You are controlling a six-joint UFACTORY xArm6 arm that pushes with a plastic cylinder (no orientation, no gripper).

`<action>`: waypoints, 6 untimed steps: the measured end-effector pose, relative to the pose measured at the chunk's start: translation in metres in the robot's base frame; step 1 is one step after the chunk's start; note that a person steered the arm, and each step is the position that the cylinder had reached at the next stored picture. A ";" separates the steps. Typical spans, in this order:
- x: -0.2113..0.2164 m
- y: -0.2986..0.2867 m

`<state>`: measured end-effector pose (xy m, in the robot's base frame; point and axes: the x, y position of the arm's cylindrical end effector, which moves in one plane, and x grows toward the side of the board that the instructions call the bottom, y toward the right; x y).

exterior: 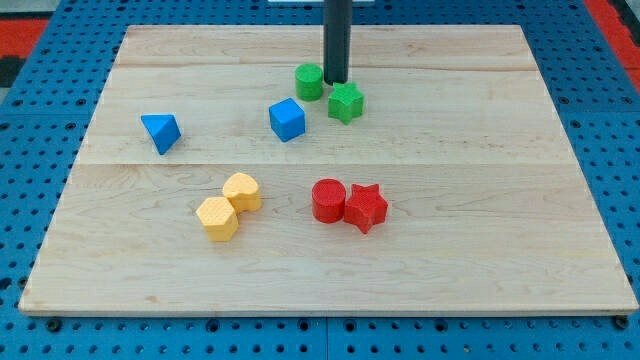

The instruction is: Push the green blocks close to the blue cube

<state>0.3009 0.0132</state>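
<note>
The blue cube (287,119) sits a little above the board's middle. A green cylinder (309,81) stands just up and right of it. A green star-shaped block (346,102) lies to the right of the blue cube, a small gap away. My tip (335,81) comes down from the view's top and rests between the two green blocks, right beside the cylinder and just above the star block.
A blue triangular block (161,132) lies at the left. Two yellow blocks (230,205) touch each other at lower left of centre. A red cylinder (328,200) and a red star block (366,207) touch at lower centre. The wooden board (500,250) sits on a blue pegboard.
</note>
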 end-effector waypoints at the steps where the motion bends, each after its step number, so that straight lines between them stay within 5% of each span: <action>1: -0.023 -0.004; 4: 0.011 -0.052; 6: 0.006 0.013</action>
<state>0.3067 0.0261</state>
